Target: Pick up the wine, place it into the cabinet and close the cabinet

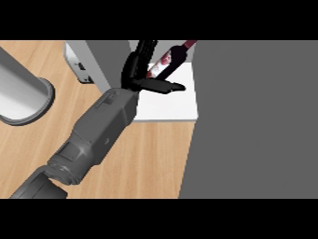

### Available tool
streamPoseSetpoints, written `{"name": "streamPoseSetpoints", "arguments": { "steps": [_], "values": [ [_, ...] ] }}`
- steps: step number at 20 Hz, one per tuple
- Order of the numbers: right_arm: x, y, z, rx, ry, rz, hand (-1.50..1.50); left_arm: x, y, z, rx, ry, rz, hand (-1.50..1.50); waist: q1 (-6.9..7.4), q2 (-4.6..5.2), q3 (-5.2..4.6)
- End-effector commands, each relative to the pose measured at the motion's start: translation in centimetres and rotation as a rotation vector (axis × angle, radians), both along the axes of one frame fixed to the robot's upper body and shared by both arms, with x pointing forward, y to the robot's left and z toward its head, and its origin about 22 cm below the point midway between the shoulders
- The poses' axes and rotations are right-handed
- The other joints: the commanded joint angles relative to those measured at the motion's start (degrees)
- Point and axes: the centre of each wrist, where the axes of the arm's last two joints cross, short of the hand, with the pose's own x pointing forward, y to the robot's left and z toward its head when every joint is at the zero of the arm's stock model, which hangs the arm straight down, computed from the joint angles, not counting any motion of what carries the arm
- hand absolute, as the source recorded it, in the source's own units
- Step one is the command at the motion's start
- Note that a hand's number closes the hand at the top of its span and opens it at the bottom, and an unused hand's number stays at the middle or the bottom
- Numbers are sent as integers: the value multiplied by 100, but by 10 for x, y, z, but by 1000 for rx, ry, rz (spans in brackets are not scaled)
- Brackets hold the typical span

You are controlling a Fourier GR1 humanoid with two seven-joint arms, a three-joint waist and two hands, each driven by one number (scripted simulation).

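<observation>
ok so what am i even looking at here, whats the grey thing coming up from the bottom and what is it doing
The picture is taken from the robot's head, looking steeply down at a wooden counter. The grey thing is one of the robot's forearms, ending in a black hand. From where it enters the picture it looks like the left arm, though with only one arm showing that is hard to be sure of.

The hand reaches into an open cabinet with a white floor. By its fingers is a wine bottle, dark with a red and white label, leaning at a tilt. The hand seems open and not holding it, but the fingers hide any contact.

The big grey panel on the right is probably the cabinet's door. The pale cylinder at left stands on the counter.
</observation>
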Motion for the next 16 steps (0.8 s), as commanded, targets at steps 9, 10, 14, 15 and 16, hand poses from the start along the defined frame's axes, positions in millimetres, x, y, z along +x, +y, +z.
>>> {"name": "streamPoseSetpoints", "arguments": {
  "steps": [9,10,14,15,16],
  "values": [
    [-20,-6,-2,-3,-6,-24,-150,-46,-52,45,-8,-67,-145,-150,235,-117,17],
    [-16,-2,6,-5,-26,-20,-150,-57,-49,33,-2,-43,-126,-150,256,-109,13],
    [-24,10,0,-7,-16,-11,-150,-99,-60,36,-52,-5,-141,-150,239,-108,9],
    [-14,11,0,-15,-15,-1,-150,-115,-71,41,-71,-23,-113,-150,169,-84,11],
    [-30,0,-1,-10,-27,2,-150,-119,-67,40,-86,-10,-84,-150,128,-85,15]
  ]
}}
